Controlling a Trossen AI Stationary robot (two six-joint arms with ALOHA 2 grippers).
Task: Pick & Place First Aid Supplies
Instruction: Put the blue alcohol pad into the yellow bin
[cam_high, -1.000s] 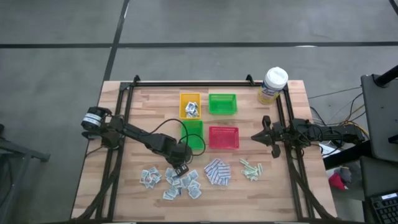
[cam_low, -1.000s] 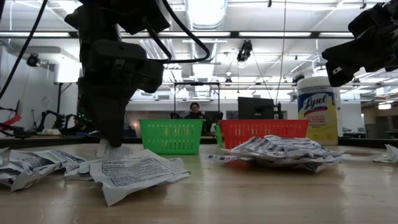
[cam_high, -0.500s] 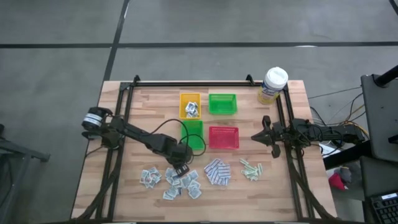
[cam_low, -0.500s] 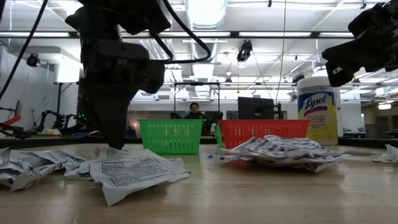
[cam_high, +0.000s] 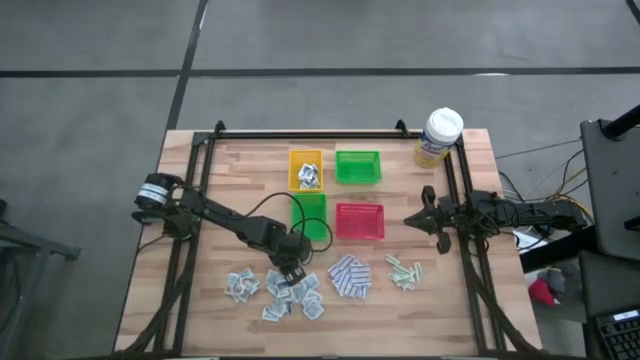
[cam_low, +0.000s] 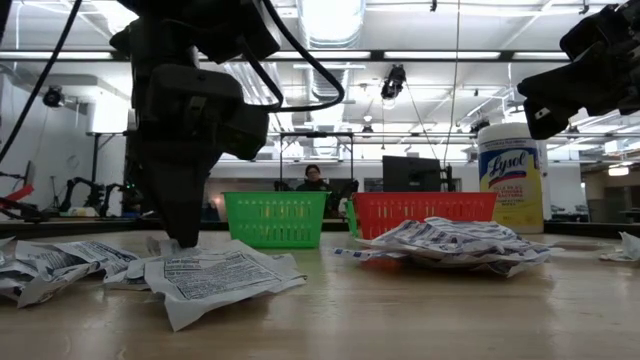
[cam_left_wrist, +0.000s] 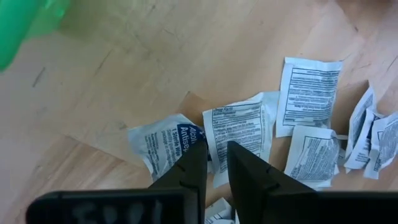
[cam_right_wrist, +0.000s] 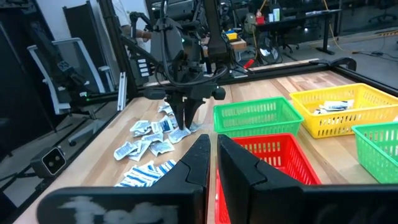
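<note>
First aid supplies (cam_high: 300, 285) lie loose on the near half of the wooden counter (cam_high: 230, 180), in front of the trays. The left gripper (cam_high: 283, 280) is down among them. The right gripper (cam_high: 410, 218) waits well to the side by the red tray (cam_high: 359, 220), its fingers drawn together on nothing.

A yellow tray (cam_high: 306, 168) at the back already holds a few packets. In front, the supplies are sorted by kind: white-grey sachets (cam_high: 265, 292) on the left, blue-and-white pads (cam_high: 349, 277) in the middle and pale green strips (cam_high: 403, 271) on the right.

All of them look very light, thin and limp, with crinkled foil or paper skins. They will probably slide on the wood and bend rather than resist. Because they lie flat, the best hold is likely a raised or curled edge, pinched across its thickness. Where sachets overlap, two could come up together.

In the left wrist view, the left fingers stand close together with a thin gap. Their tips are at the edge of a printed sachet (cam_left_wrist: 239, 134), beside a blue-labelled one (cam_left_wrist: 163, 143). I cannot tell whether they actually pinch it, because the tips cover the contact. In the low view the gripper's bulk hides the contact as well. The small print on the packets is too fine to read.
</note>
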